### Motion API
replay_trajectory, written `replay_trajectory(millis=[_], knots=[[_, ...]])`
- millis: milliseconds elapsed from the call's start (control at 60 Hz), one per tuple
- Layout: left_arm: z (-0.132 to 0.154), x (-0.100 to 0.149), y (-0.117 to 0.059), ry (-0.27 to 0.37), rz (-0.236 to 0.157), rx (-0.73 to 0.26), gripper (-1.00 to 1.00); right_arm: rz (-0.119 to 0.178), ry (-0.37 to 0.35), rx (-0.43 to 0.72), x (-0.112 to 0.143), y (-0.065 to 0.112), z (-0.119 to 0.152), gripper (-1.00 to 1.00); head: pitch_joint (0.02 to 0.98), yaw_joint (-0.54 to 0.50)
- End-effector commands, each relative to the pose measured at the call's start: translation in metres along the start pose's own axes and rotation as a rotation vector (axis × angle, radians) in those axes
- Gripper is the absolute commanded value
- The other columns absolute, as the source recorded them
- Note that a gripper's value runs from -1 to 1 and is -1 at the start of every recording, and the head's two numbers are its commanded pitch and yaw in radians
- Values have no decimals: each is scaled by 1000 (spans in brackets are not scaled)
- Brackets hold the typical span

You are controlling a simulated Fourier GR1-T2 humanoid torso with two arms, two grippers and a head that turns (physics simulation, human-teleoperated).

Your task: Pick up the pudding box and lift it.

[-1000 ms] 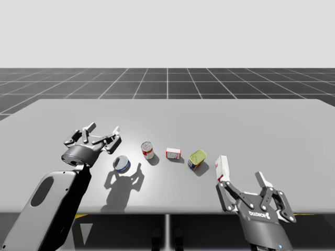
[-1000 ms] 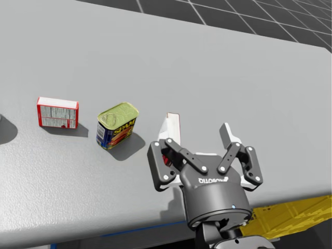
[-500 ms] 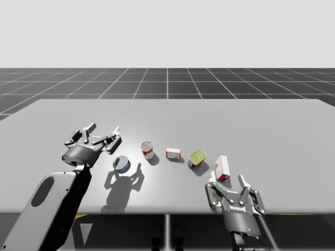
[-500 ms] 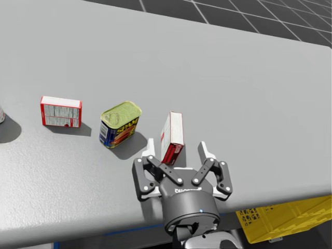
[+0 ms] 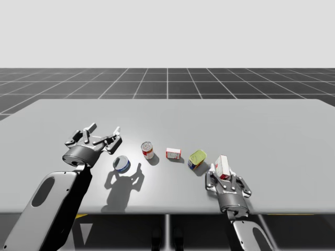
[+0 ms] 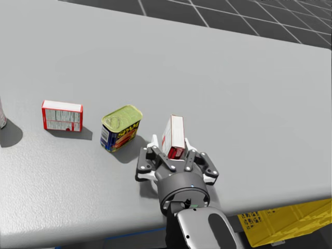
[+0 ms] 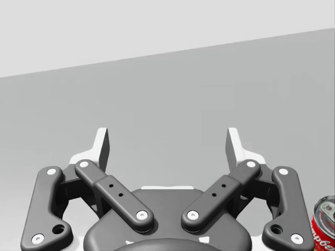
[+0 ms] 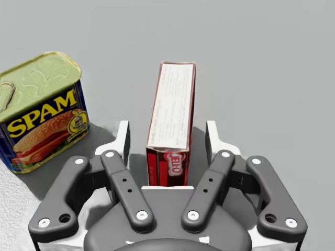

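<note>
Grasp approach: near the front edge of the table (image 5: 272,130), our right gripper (image 8: 167,130) straddles the pudding box (image 8: 171,110), fingers (image 8: 123,137) apart; next we should close, then lift.

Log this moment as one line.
phase: pre-grasp | right gripper: open, straddling pudding box | pudding box: on table, not lifted | left gripper: open, holding nothing

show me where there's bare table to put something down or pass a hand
Bare: the far half of the table behind the row, and the stretch from the pudding box to the table's right edge. Crowded: the near row of blue can, red can, small box, tin and pudding box, with narrow gaps; my open right gripper straddles the pudding box.
</note>
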Motion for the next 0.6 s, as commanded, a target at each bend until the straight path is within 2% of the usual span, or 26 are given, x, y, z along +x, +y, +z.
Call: replay_trajectory(millis=[17,133,167,250,333,600], knots=[[0,0,0,2,0,-1,-1000,-7,49,6,-5,-1,-4,1000,837,-387],[0,0,-1,3,-2,-2,-1000,-10,56,-11,-5,-1,-2,1000,783,-391],[0,0,-1,4,-2,-2,-1000,3,52,-23,-6,-2,-1,1000,752,-392],[-1,-1,1,5,-2,-1,-1000,5,48,-31,-6,-4,0,1000,696,-394],[-2,-1,1,7,-3,-1,-1000,0,42,-37,-6,-4,1,1000,615,-401],[-2,-2,2,8,-2,0,-1000,2,31,-38,-7,-3,1,1000,463,-407]])
